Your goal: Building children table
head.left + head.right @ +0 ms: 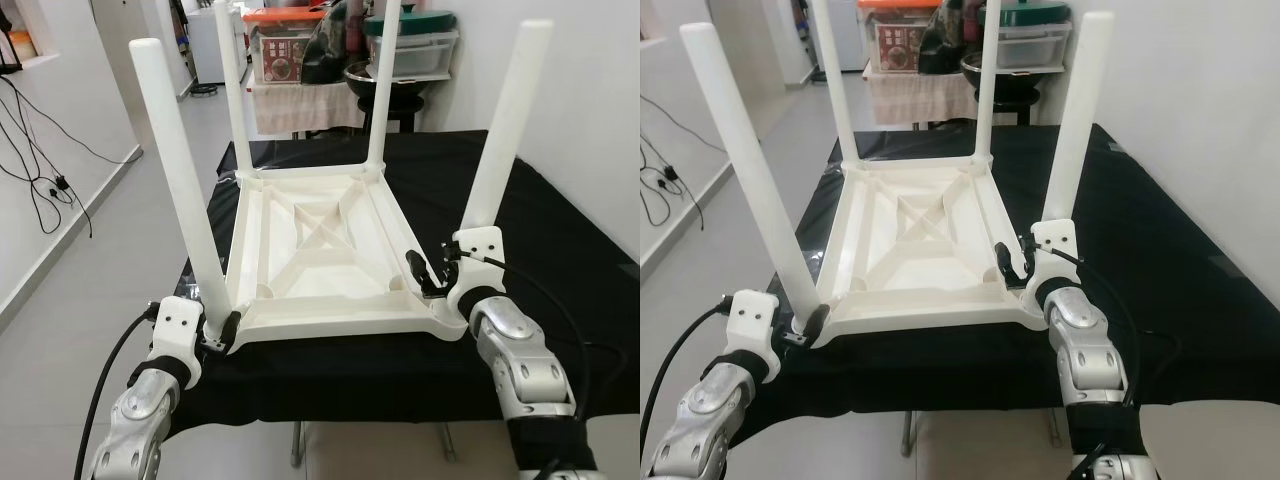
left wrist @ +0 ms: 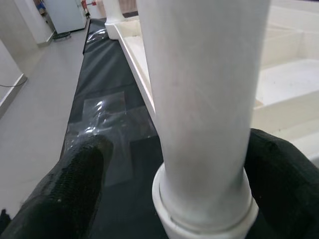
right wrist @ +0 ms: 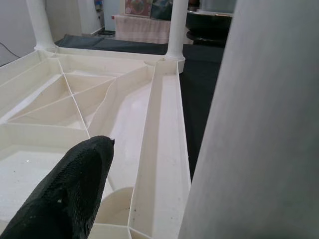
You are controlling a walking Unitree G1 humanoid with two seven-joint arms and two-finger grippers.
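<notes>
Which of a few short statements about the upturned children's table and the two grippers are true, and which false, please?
1. The white table lies upside down on the black cloth. True.
2. Only two legs are fitted. False: four legs stand up.
3. The left gripper has its fingers either side of the near left leg. True.
4. The right gripper is at a far leg. False: it is at the near right leg.

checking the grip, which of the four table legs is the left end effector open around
The near-left leg: the left end effector is open around its base. The near-right leg stands by the right end effector; the far two stand free.
</notes>
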